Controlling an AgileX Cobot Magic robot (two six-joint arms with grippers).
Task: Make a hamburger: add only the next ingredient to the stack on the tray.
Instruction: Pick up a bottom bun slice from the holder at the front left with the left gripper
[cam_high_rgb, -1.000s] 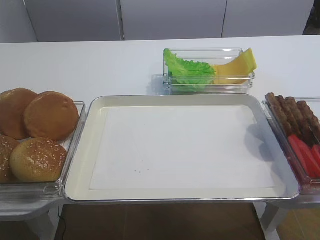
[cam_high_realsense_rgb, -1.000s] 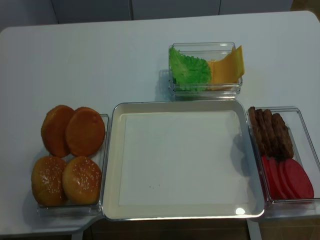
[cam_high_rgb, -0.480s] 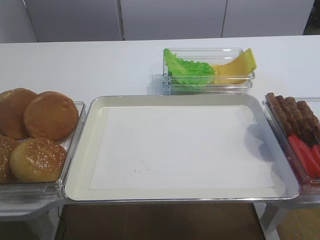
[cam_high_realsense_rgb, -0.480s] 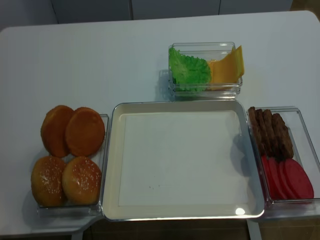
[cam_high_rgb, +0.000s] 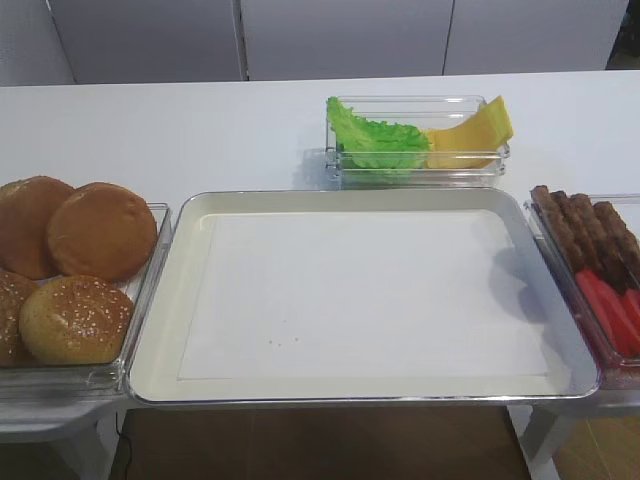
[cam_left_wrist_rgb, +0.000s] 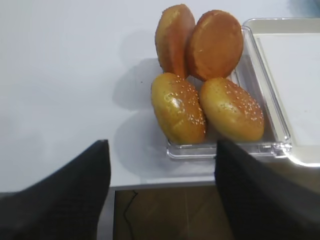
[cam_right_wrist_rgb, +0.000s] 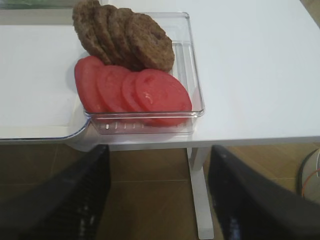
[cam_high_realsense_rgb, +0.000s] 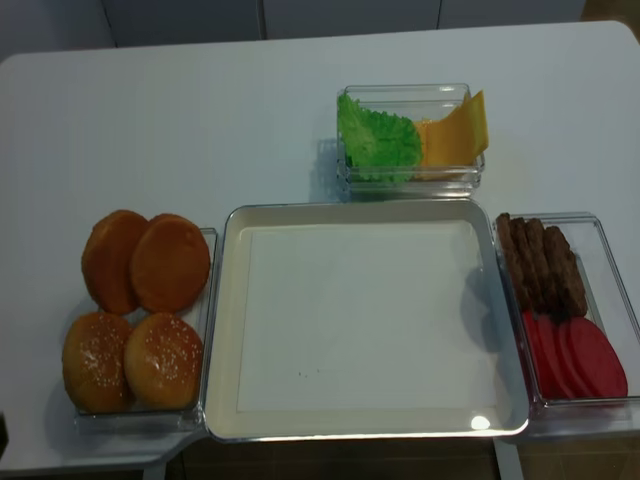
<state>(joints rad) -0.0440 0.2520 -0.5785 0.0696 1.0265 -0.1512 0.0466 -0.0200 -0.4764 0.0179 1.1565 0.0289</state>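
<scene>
Two seedless golden-brown bun halves lean side by side at the back of a clear bin on the left. The silver-rimmed tray is lined with bare white paper, and no stack shows on it. My left gripper hangs open over the table's near edge, short of the bun bin, with nothing between its fingers. My right gripper is open below the table edge, in front of the tomato bin. Neither gripper shows in the exterior high view.
Two sesame-seeded buns fill the front of the bun bin. A clear bin on the right holds meat patties and tomato slices. Behind the tray a bin has lettuce and cheese.
</scene>
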